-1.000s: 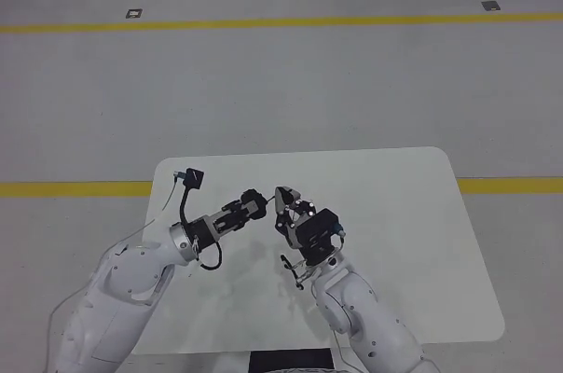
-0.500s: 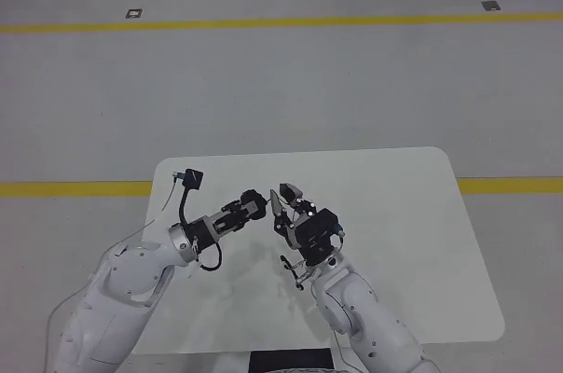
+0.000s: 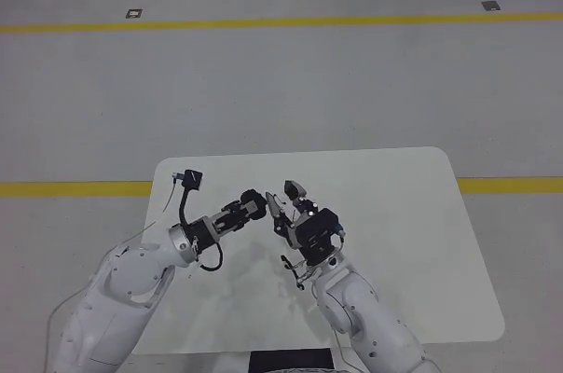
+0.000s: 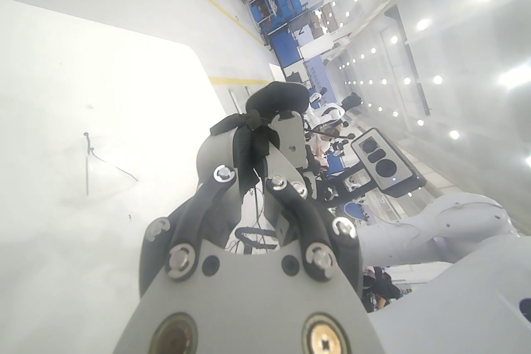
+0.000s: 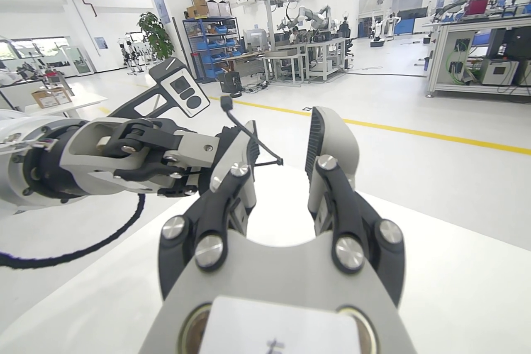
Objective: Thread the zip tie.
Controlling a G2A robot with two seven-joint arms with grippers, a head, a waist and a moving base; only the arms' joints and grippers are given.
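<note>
We are seeing both arms hanging close together over the far part of the white counter [image 3: 403, 233], left of its middle, their tips nearly meeting above its surface. The left gripper [image 3: 259, 200] is reaching in from the left and the right gripper [image 3: 286, 199] is facing it from just beside, with a small gap showing between them from above. In the right wrist view the left gripper [image 5: 238, 148] is pinching its fingers [image 5: 232, 160] tight on the zip tie [image 5: 254, 133], a thin black strap held up in the air, off the counter. The tie's square head [image 5: 226, 103] is sticking up above those fingers, and the strap is running down at a slant to a sharp bend, from which a short length is doubling back toward the left gripper. The right gripper [image 5: 282, 148] is keeping its fingers [image 5: 327, 148] spread moderately wide, holding nothing; the bend of the strap is showing in the gap between them, nearer the finger on the left gripper's side, and we are seeing no contact with either pad, though we cannot judge how far in front it lies. In the left wrist view the left gripper [image 4: 265, 111] is showing its fingers [image 4: 286, 131] drawn together with black padding bunched between them. A black cable [image 5: 83, 247] is looping under the left wrist, and a yellow line [image 3: 281, 20] is crossing the grey floor beyond the counter.
</note>
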